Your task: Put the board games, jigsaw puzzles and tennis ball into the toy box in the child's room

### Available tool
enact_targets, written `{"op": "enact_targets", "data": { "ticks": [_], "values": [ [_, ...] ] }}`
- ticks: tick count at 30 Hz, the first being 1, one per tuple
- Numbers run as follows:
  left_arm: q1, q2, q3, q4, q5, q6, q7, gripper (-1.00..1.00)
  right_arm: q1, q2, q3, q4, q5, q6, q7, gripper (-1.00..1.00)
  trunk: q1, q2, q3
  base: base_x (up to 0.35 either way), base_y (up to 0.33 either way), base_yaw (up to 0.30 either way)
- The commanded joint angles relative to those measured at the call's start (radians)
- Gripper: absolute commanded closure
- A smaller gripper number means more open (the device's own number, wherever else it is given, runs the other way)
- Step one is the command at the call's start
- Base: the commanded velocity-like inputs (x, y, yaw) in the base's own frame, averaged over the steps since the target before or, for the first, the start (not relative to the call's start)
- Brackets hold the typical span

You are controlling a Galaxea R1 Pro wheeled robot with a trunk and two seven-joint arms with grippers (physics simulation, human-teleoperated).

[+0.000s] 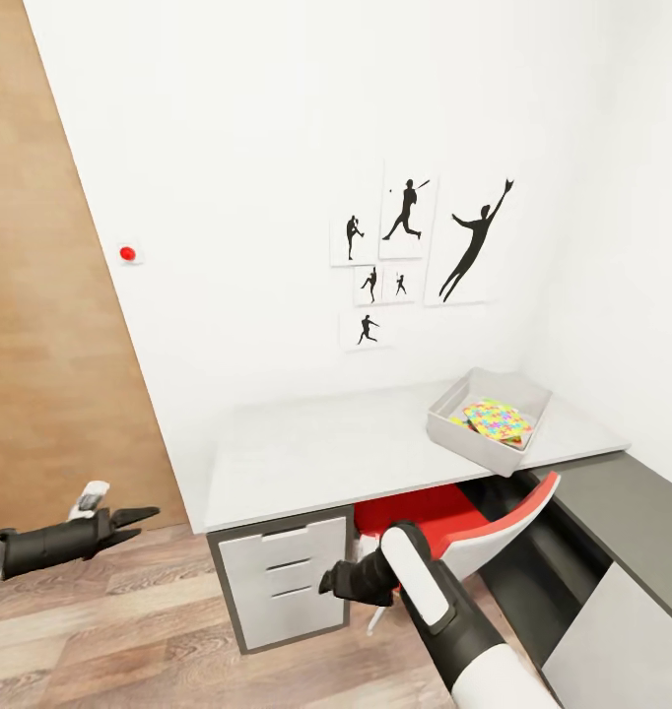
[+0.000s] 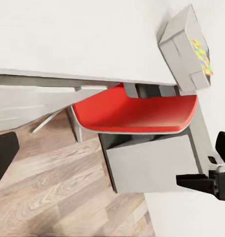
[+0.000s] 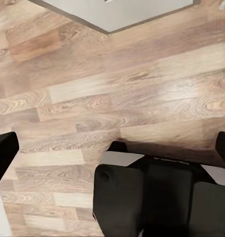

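Note:
The light-grey toy box (image 1: pixel 444 418) stands at the right end of the table (image 1: pixel 316 448), against the wall corner. Jigsaw puzzles (image 1: pixel 496 420) with a multicoloured piece pattern lie inside it; the toy box (image 2: pixel 179 49) and puzzle (image 2: pixel 201 52) also appear in the left wrist view. The board games and tennis ball are out of view. My left gripper (image 1: pixel 139 524) hangs open and empty over the floor, left of the table. My right gripper (image 1: pixel 338 581) is low in front of the drawers; its fingers (image 3: pixel 3 153) stand wide apart over bare floor, holding nothing.
A red chair (image 1: pixel 454 522) is tucked under the table between the white drawer unit (image 1: pixel 287 581) and the dark-grey wing (image 1: pixel 622 512). Baseball silhouette prints (image 1: pixel 415 251) hang on the white wall. A wood-panel wall (image 1: pixel 40 345) lies to the left, and plank floor (image 1: pixel 100 630) in front.

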State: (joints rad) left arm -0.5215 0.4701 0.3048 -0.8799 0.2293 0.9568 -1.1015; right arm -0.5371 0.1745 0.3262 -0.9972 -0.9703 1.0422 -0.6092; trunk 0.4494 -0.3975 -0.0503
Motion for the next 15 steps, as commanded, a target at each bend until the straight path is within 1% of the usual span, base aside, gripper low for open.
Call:
{"op": "enact_targets", "data": {
  "ticks": [1, 3, 4, 5, 6, 8, 9, 10, 11, 12, 13, 15],
  "values": [
    [-0.001, -0.003, 0.000, 0.001, 0.000, 0.005, 0.017, -1.00, -0.001, 0.000, 0.001, 0.014, -0.009, 0.001, -0.009, -1.00, 0.001, -0.003, -0.002, 0.000, 0.000, 0.000],
    [-0.001, -0.010, -0.002, 0.009, -0.003, 0.004, 0.073, -1.00, 0.004, 0.000, 0.005, 0.059, -0.007, -0.013, -0.008, -1.00, 0.001, -0.003, -0.002, 0.000, 0.000, 0.000],
    [-0.001, -0.011, -0.002, 0.012, -0.003, 0.004, 0.085, -1.00, 0.007, 0.000, 0.005, 0.068, -0.006, -0.024, -0.008, -1.00, 0.001, -0.003, -0.002, 0.000, 0.000, 0.000],
    [0.000, -0.012, -0.005, 0.028, -0.005, 0.002, 0.113, -1.00, 0.010, 0.000, 0.007, 0.096, -0.004, -0.078, -0.007, -1.00, 0.001, -0.003, -0.002, 0.000, 0.000, 0.000],
    [0.001, -0.012, -0.005, 0.038, -0.005, 0.001, 0.121, -1.00, 0.011, 0.000, 0.007, 0.108, -0.003, -0.100, -0.007, -1.00, 0.001, -0.003, -0.002, 0.000, 0.000, 0.000],
    [0.007, -0.011, -0.006, 0.102, -0.010, -0.022, 0.156, -1.00, 0.016, -0.005, 0.009, 0.176, 0.015, -0.188, -0.005, -1.00, 0.001, -0.003, -0.002, 0.000, 0.000, 0.000],
    [0.009, -0.010, -0.007, 0.123, -0.013, -0.036, 0.166, -1.00, 0.018, -0.010, 0.010, 0.199, 0.023, -0.207, -0.004, -1.00, 0.001, -0.003, -0.002, 0.000, 0.000, 0.000],
    [0.012, -0.008, -0.007, 0.199, -0.022, -0.092, 0.192, -1.00, 0.023, -0.022, 0.016, 0.279, 0.057, -0.257, -0.001, -1.00, 0.001, -0.003, -0.002, 0.000, 0.000, 0.000],
    [0.013, -0.009, -0.008, 0.257, -0.034, -0.137, 0.211, -1.00, 0.024, -0.027, 0.024, 0.335, 0.084, -0.291, 0.005, -1.00, 0.001, -0.003, -0.002, 0.000, 0.000, 0.000],
    [0.014, -0.009, -0.008, 0.287, -0.042, -0.161, 0.221, -1.00, 0.025, -0.028, 0.030, 0.362, 0.098, -0.311, 0.010, -1.00, 0.001, -0.003, -0.002, 0.000, 0.000, 0.000],
    [0.014, -0.010, -0.008, 0.346, -0.061, -0.210, 0.243, -1.00, 0.026, -0.032, 0.043, 0.415, 0.126, -0.357, 0.026, -1.00, 0.001, -0.003, -0.002, 0.000, 0.000, 0.000],
    [0.015, -0.013, -0.007, 0.448, -0.100, -0.304, 0.289, -1.00, 0.028, -0.036, 0.072, 0.511, 0.184, -0.461, 0.082, -1.00, 0.001, -0.003, -0.002, 0.000, 0.000, 0.000]
  ]
}}
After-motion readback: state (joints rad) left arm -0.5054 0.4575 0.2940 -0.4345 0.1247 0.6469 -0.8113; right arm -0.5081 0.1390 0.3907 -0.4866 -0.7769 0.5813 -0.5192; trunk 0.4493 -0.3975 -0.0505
